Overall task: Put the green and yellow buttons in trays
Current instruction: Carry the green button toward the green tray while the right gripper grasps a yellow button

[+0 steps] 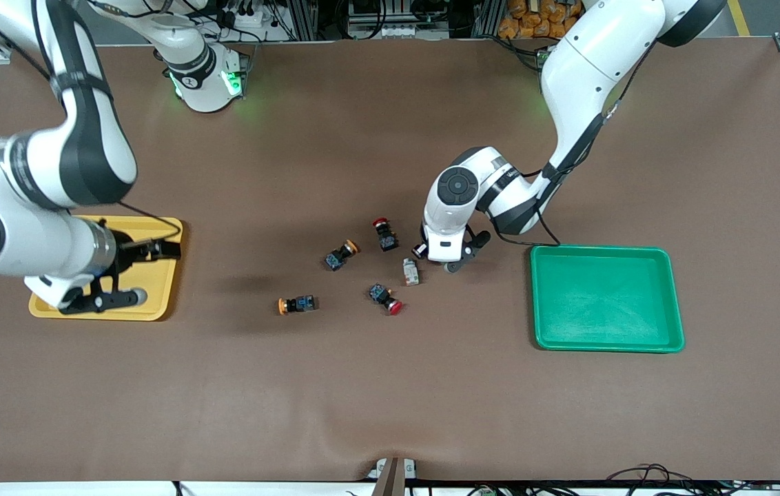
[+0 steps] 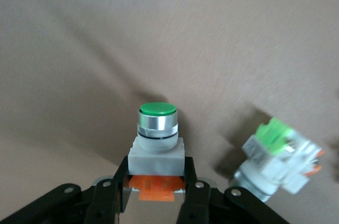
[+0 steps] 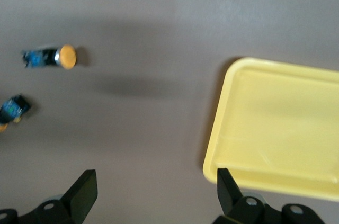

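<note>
My left gripper (image 1: pixel 442 260) is shut on a green button (image 2: pixel 157 142) with a white body and orange base, low over the table beside the green tray (image 1: pixel 607 303). A second green button (image 1: pixel 411 272) lies next to it and also shows in the left wrist view (image 2: pixel 275 158). Two yellow buttons (image 1: pixel 342 255) (image 1: pixel 297 304) lie on the table toward the right arm's end; both show in the right wrist view (image 3: pixel 50 57) (image 3: pixel 11 108). My right gripper (image 1: pixel 143 274) is open and empty over the yellow tray's (image 1: pixel 156 293) edge, and the tray (image 3: pixel 280 123) holds nothing.
Two red-capped black switches (image 1: pixel 384 234) (image 1: pixel 387 298) lie among the buttons at the table's middle. The brown table mat (image 1: pixel 390 399) runs bare toward the front camera.
</note>
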Controlling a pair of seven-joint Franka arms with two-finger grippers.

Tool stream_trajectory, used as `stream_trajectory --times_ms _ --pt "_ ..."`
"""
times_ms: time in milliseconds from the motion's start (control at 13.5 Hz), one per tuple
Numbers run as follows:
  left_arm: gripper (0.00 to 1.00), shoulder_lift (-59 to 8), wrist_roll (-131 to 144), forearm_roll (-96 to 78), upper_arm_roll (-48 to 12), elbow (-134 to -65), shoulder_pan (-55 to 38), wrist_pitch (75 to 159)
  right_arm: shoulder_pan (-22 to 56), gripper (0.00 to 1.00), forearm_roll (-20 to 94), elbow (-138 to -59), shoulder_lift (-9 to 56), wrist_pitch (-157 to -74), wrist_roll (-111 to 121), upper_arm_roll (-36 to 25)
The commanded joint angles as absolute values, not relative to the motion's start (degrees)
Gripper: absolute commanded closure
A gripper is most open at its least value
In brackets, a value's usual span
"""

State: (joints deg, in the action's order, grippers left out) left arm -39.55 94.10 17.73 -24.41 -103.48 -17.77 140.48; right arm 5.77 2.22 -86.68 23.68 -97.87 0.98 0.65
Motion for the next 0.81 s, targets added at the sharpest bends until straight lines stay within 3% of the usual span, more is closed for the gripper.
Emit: stream_trajectory --times_ms 0,296,739 --pt "1.00 -36.5 93.6 20.6 -24.3 -103.4 -16.1 140.2 5.7 0.00 2.0 -84.2 26.2 -99.8 -1.0 1.1" --pt "1.00 -34.1 91.2 21.3 -24.4 -102.7 -14.5 137.3 9.6 0.00 2.3 -83.1 28.8 -102.1 -25.8 1.5" --pt "1.00 -33.8 88.4 21.3 -24.4 -98.5 -13.3 131.0 16.8 0.00 7.7 -83.0 32.2 -113.3 -59.2 1.5"
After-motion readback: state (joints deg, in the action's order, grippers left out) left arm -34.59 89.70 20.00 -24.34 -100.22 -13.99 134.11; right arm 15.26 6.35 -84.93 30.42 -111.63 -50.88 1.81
